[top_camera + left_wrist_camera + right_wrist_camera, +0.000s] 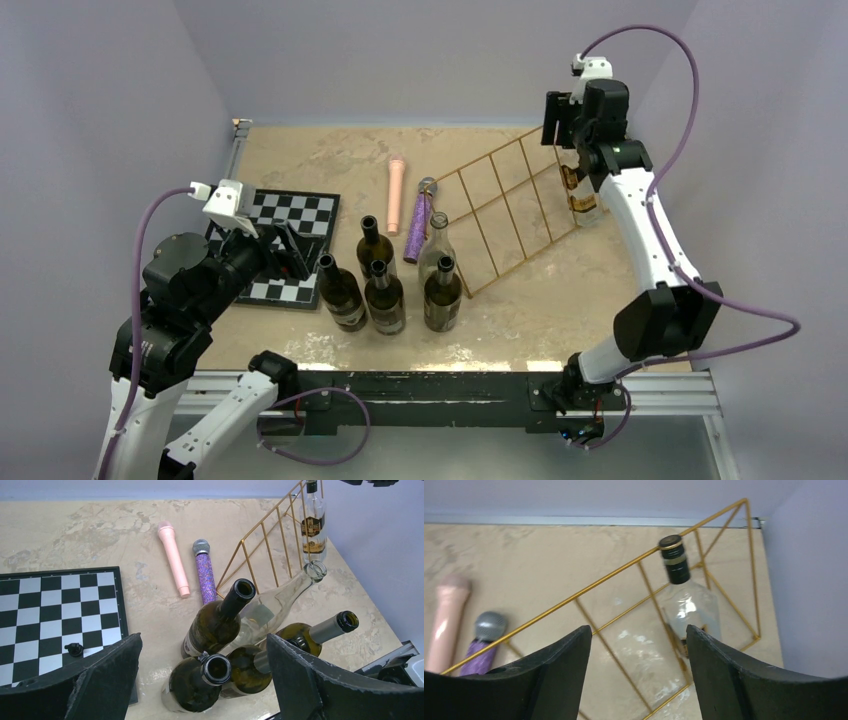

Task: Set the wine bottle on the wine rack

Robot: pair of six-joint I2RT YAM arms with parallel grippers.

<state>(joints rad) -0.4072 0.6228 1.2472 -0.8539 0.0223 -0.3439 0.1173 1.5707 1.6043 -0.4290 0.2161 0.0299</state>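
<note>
One wine bottle (686, 605) in end bay of wine rack (574, 598), by worktop (330, 160) right edge, right gripper (636, 630) and left gripper (204, 637) both spread, empty

The left arm (165, 290) and right arm (640, 230) are wearing white shells with fat black joints. A purple cable (692, 85) is hanging off each one. A small white box (593, 68) is sitting on each wrist. The left pincer (204, 640) and right pincer (639, 630) are showing thick black fingers (100, 680) with rough edges.
</note>
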